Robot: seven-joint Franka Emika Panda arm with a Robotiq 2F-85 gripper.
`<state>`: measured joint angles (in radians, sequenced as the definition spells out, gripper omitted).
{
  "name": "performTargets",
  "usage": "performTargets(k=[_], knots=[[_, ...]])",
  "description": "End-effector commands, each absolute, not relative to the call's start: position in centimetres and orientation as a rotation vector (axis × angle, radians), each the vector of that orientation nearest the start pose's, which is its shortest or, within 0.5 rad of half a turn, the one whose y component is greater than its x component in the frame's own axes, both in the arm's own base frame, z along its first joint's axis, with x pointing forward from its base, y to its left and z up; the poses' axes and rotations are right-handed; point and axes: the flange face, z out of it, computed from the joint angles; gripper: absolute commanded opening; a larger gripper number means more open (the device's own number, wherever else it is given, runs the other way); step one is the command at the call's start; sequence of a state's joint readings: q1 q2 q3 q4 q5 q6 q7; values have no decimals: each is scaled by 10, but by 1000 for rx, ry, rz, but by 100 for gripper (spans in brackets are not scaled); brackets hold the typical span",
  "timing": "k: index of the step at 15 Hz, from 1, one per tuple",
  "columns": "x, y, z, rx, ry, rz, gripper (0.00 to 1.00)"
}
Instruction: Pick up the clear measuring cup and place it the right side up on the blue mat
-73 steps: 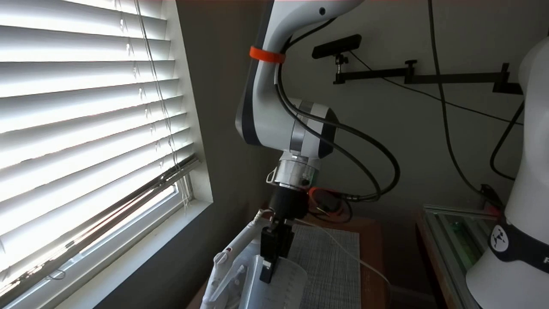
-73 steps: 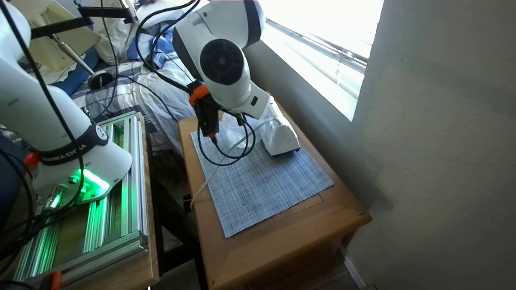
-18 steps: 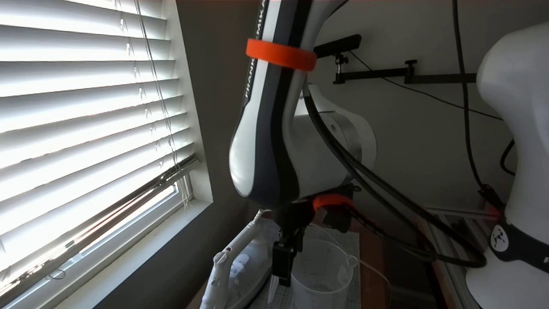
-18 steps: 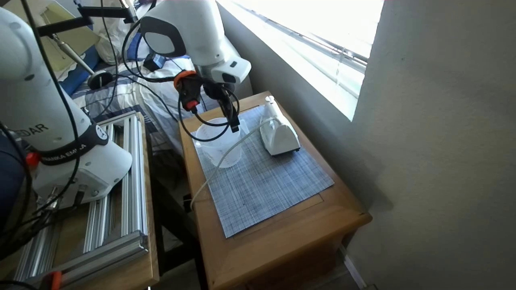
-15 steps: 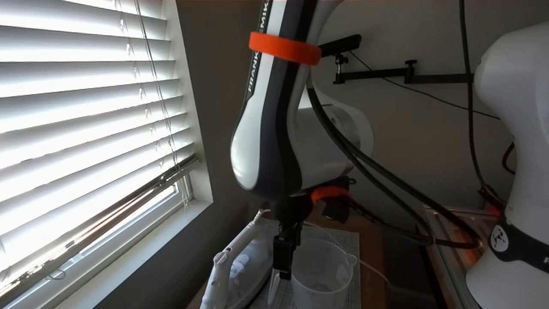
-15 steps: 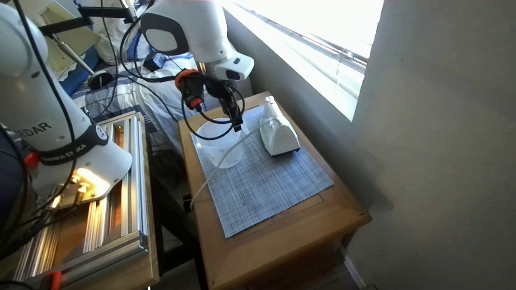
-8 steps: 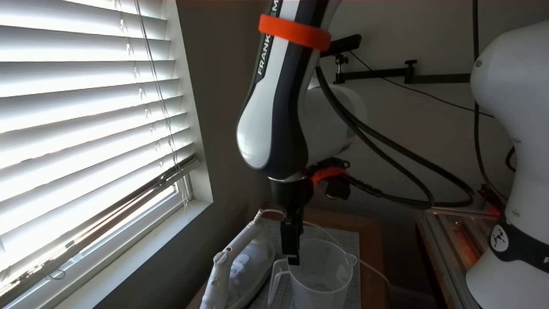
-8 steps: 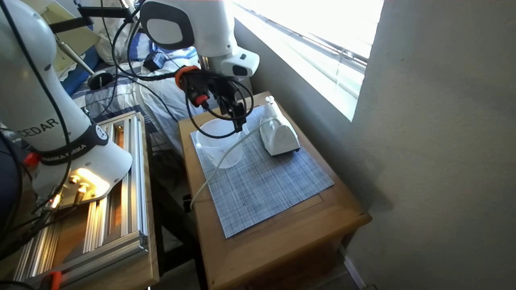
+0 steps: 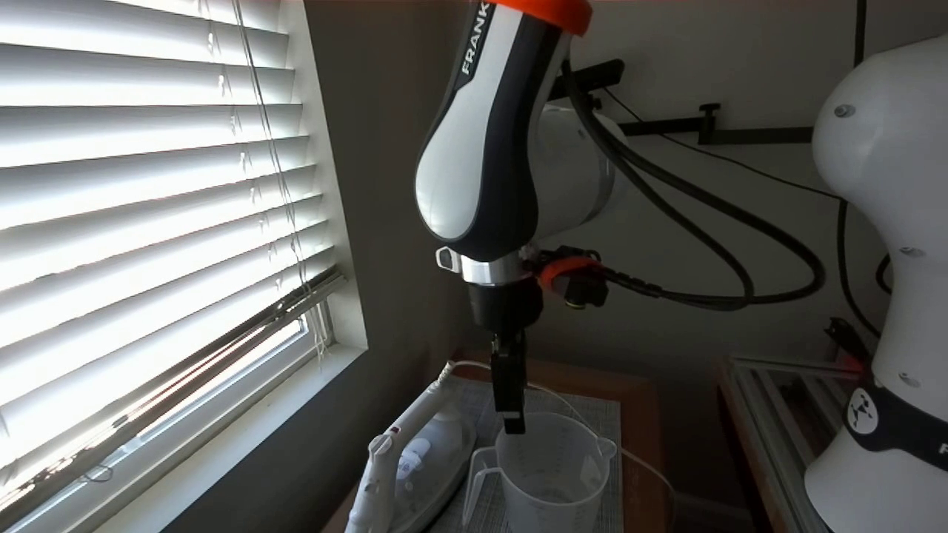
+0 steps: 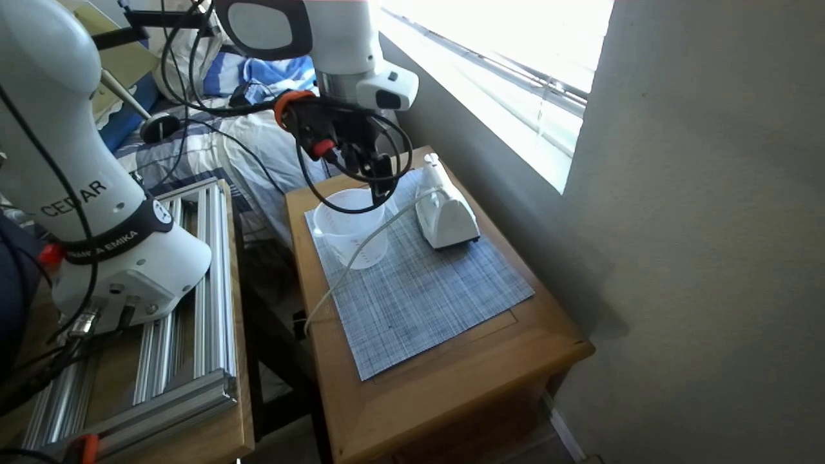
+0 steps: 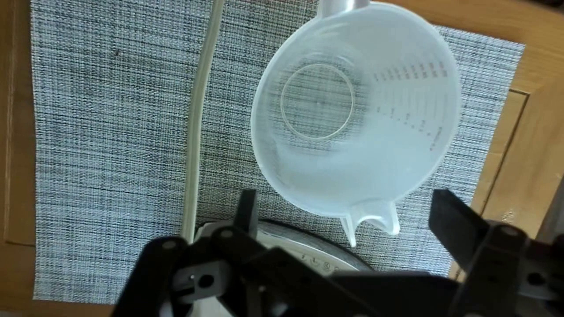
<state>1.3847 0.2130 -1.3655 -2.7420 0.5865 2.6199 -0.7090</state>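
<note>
The clear measuring cup [image 11: 339, 171] stands upright on the blue mat [image 11: 114, 176], its mouth facing up and its round base visible through the opening. In both exterior views the cup [image 9: 552, 474] [image 10: 341, 225] rests near one edge of the mat [image 10: 438, 303]. Its handle [image 9: 481, 474] points toward the white iron. My gripper [image 11: 346, 193] is open, with fingers [image 11: 454, 224] spread wide and apart from the cup. It hangs above the cup's handle side, around rim height or higher; nothing is held. In an exterior view, a cable loop partly crosses the cup.
A white iron [image 10: 446, 219] stands on the mat beside the cup. Its pale cord [image 11: 198, 119] runs across the mat close to the cup. The wooden table edge [image 10: 464, 412], window wall [image 9: 400, 259] and robot base rails [image 10: 213, 290] border the area.
Several seconds ago the cup was tilted at the gripper near the iron; now it stands upright on the mat. During the last second the open gripper has risen, while the cup stayed put.
</note>
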Motion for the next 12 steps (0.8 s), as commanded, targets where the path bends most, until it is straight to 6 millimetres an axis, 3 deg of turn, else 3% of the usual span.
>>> performTargets(k=[1,12], knots=[[374,-32,198,-3047,-290,126,100],[376,-23,205,-3023,-387,76,100]])
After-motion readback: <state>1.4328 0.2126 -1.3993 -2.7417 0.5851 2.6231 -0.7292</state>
